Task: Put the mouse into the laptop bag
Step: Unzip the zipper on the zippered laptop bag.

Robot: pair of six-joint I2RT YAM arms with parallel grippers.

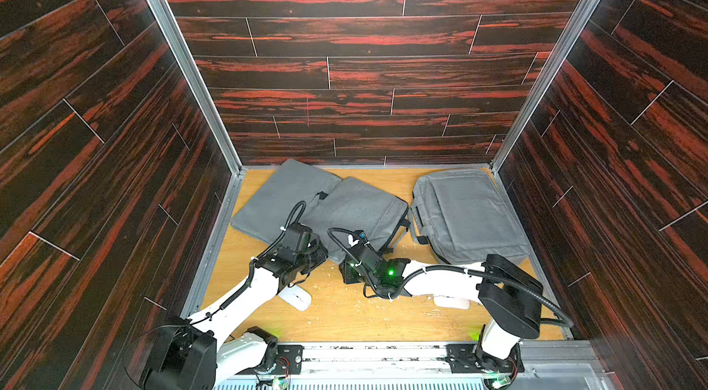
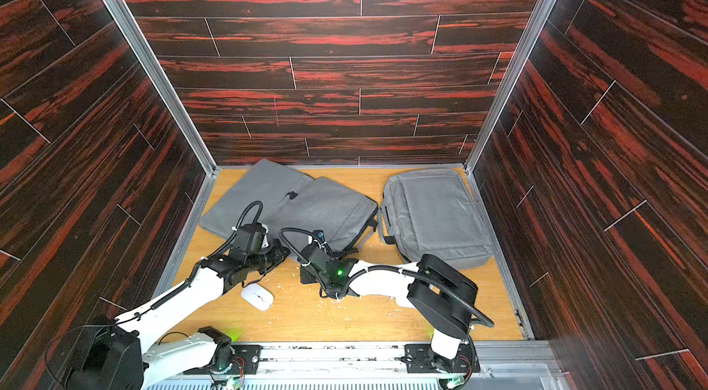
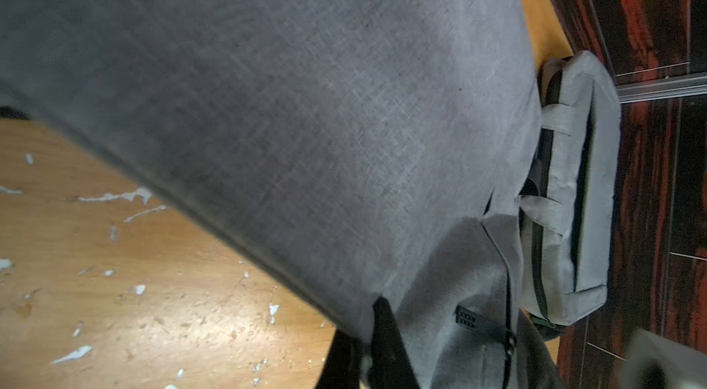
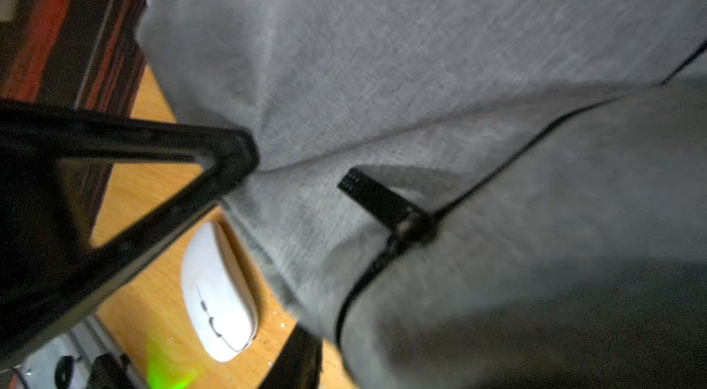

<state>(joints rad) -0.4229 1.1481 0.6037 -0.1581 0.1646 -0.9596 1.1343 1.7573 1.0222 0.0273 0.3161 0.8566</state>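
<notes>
- At the far left of the pale wooden table, a flat grey fabric sleeve lies by the back corner. Its right part sits under the next bag.
- Left gripper: jaws together at the near left edge of the middle bag. In the left wrist view, grey cloth fills most of the frame and its edge looks lifted off the table. The cloth runs down to a black fingertip. Cannot tell whether cloth is pinched.
- White oval computer mouse: flat on the table, outside every bag, on the near side of the left gripper. In the right wrist view it lies just beside the bag's edge.
- Grey fabric laptop bag with a black zip: middle of the table, overlapping the sleeve. Its black zip pull tab rests on the cloth.
- Right gripper: jaws apart at the bag's near edge, one fingertip against the cloth.
- Second white mouse: on the table, mostly hidden beneath the right forearm.
- Bulkier grey bag with handles: far right, near the side wall, apart from the middle bag.
</notes>
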